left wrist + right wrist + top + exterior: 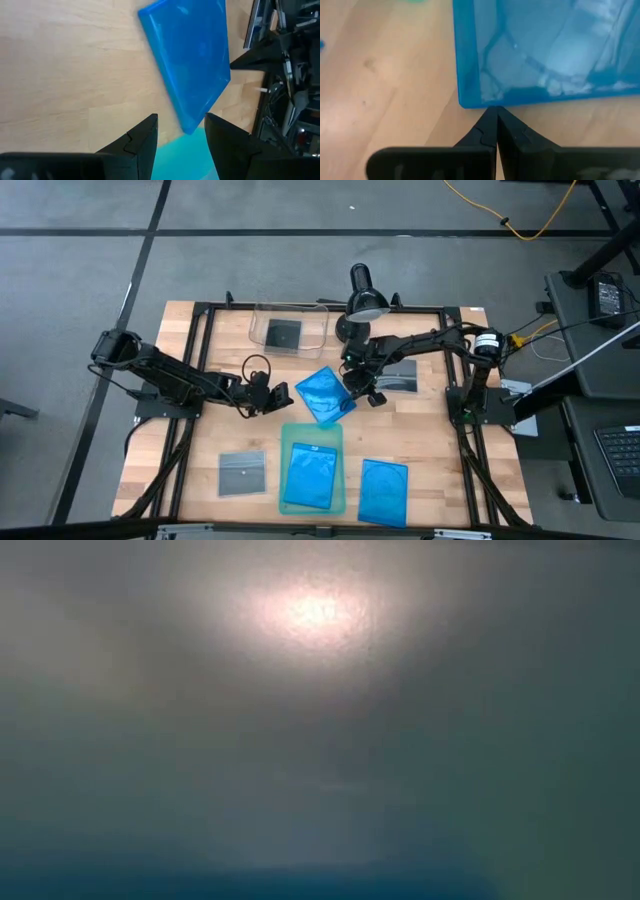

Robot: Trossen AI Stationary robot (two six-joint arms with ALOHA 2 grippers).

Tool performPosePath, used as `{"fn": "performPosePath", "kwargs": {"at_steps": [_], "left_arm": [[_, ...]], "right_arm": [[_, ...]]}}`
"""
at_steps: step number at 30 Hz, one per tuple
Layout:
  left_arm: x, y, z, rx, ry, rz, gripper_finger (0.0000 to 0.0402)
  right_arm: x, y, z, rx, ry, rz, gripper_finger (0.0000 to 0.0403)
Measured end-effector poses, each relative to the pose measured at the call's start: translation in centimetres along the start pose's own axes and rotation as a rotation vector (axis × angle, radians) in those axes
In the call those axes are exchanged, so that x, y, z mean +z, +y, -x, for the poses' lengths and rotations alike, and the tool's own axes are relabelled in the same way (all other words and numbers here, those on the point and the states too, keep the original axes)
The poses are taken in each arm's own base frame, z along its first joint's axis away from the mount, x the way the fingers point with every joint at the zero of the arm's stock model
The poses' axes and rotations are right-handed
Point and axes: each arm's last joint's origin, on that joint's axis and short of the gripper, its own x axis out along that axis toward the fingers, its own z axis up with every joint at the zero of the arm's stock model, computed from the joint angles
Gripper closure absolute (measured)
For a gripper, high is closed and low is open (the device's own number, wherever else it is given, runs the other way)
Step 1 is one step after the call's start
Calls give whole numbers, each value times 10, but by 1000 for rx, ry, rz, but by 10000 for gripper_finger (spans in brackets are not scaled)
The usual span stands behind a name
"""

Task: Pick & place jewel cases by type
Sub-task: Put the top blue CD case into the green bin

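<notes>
Two dark arms reach in over the bench from its left and right edges, meeting near the middle.

The left arm stretches low from the left edge toward the centre, elbow bent, and its left claw points at a tilted blue jewel case. In the left wrist view the left claw stands spread, its two fingers apart with nothing between them, the near corner of the blue case just ahead of the gap.

The right arm comes in from the right edge, folded at the elbow, with the right claw low at the far right side of the same blue case. In the right wrist view the right claw is pressed together, tips meeting at the case's edge; nothing shows between them.

Counted left to right: a grey jewel case lies near the front left corner; a dark one sits inside the clear bin at the back edge; a blue one lies on the pale-green tray at the front edge; the tilted blue one is mid-bench; another blue one lies to the right of the tray at the front; a grey one lies under the right arm. That makes three blue and three grey-to-black.

The low view shows only a blur.
</notes>
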Motion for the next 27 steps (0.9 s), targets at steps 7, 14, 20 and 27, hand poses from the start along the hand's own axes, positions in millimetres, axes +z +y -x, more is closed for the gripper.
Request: {"fn": "performPosePath", "kwargs": {"at_steps": [7,14,20,27], "left_arm": [[1,-1,0,-5,-10,5,247],[4,1,-1,18,-22,20,247],[13,3,-3,48,-58,23,247],[18,2,-4,50,-69,4,247]], "right_arm": [[8,-6,-7,-9,-86,41,397],[14,-14,-13,8,-99,3,397],[33,-26,-4,-64,-128,69,397],[55,-30,16,-64,-106,77,397]]}}
